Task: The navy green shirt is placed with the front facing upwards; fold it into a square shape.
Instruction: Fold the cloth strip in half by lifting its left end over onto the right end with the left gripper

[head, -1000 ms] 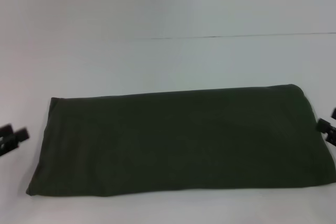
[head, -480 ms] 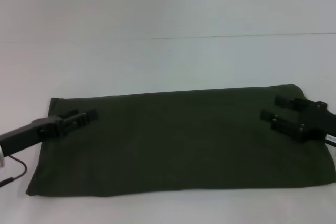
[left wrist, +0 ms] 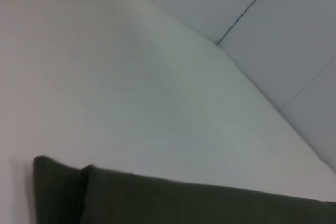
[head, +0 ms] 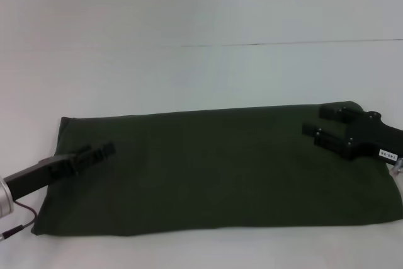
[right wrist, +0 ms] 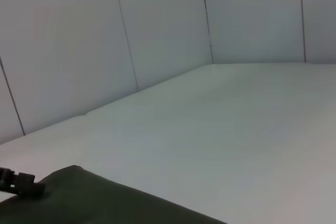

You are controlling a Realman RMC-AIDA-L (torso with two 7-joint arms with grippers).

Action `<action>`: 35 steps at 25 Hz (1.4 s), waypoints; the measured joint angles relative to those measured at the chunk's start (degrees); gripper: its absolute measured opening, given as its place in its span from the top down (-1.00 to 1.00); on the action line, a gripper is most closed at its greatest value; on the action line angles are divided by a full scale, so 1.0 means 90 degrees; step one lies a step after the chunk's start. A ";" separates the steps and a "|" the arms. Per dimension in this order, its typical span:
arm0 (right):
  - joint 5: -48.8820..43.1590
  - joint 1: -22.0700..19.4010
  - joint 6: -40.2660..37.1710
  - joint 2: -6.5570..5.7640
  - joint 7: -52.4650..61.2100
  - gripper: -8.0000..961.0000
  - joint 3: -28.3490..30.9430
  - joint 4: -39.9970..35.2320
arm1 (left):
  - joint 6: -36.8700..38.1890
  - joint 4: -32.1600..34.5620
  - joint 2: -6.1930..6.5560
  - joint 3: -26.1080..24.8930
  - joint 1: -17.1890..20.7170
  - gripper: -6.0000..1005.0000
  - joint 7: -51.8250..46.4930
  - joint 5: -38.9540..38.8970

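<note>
The navy green shirt (head: 214,168) lies flat on the white table as a long folded rectangle, plain green side up, with no lettering showing. My left gripper (head: 101,153) hovers over the shirt's left end, pointing inward. Over the shirt's far right corner is my right gripper (head: 313,121), open, its two black fingers (head: 330,114) spread apart and holding nothing. The left wrist view shows only the shirt's far edge (left wrist: 184,203) and a folded corner. In the right wrist view the shirt's edge (right wrist: 105,198) appears with a black gripper tip (right wrist: 18,179) beyond it.
The white table (head: 201,74) stretches behind the shirt to a pale panelled wall (right wrist: 157,24). A thin red cable (head: 19,222) hangs from my left arm near the table's front left.
Both grippers came in from the table's sides and now sit over the shirt's two ends. In the last half second the right one edged further inward and the left dropped slightly.
</note>
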 joint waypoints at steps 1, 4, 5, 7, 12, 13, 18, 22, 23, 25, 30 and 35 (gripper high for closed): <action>0.0000 0.0016 0.0013 0.0000 0.0002 -0.28 -0.0002 0.0000 | -0.0030 -0.0002 -0.0008 0.0001 0.0020 -0.57 0.0000 0.0000; 0.0000 0.0056 0.0048 0.0000 0.0009 -0.29 -0.0010 0.0000 | -0.0086 0.0006 -0.0013 -0.0009 0.0079 -0.57 0.0002 0.0000; 0.0000 0.0067 0.0061 0.0000 0.0011 -0.29 -0.0015 0.0000 | -0.0091 0.0016 -0.0016 -0.0012 0.0101 -0.57 0.0002 0.0000; 0.0000 0.0093 0.0077 0.0000 0.0016 -0.29 -0.0050 0.0000 | -0.0096 0.0037 -0.0021 -0.0017 0.0143 -0.57 0.0006 0.0000; 0.0015 0.0119 0.0080 0.0000 0.0028 -0.28 -0.0075 0.0000 | 0.0219 0.0126 -0.0004 -0.0102 0.0277 -0.56 0.0058 -0.0066; 0.0018 0.0120 0.0081 0.0000 0.0036 -0.28 -0.0075 -0.0004 | 0.0396 0.0136 0.0008 -0.0113 0.0308 -0.56 0.0094 -0.0106; 0.0032 0.0121 0.0056 -0.0011 0.0135 -0.28 -0.0074 -0.0074 | 0.0947 0.0258 0.0034 -0.0209 0.0491 -0.56 0.0179 -0.0166; 0.0038 0.0122 0.0029 -0.0016 0.0152 -0.28 -0.0075 -0.0082 | 0.0954 0.0309 0.0008 -0.0190 0.0614 -0.56 0.0185 -0.0069; 0.0037 0.0127 0.0028 -0.0016 0.0153 -0.28 -0.0074 -0.0083 | 0.0916 0.0312 -0.0002 -0.0178 0.0640 -0.56 0.0191 -0.0042; 0.0029 0.0146 0.0023 -0.0013 0.0156 -0.28 -0.0074 -0.0084 | 0.0841 0.0315 -0.0020 -0.0163 0.0681 -0.56 0.0223 -0.0006; 0.0011 0.0195 0.0016 -0.0009 0.0168 -0.27 -0.0074 -0.0088 | 0.0728 0.0318 -0.0040 -0.0152 0.0749 -0.56 0.0271 0.0141; 0.0018 0.0218 0.0012 -0.0009 0.0175 -0.27 -0.0075 -0.0089 | 0.0782 0.0376 -0.0041 -0.0217 0.0779 -0.56 0.0263 0.0125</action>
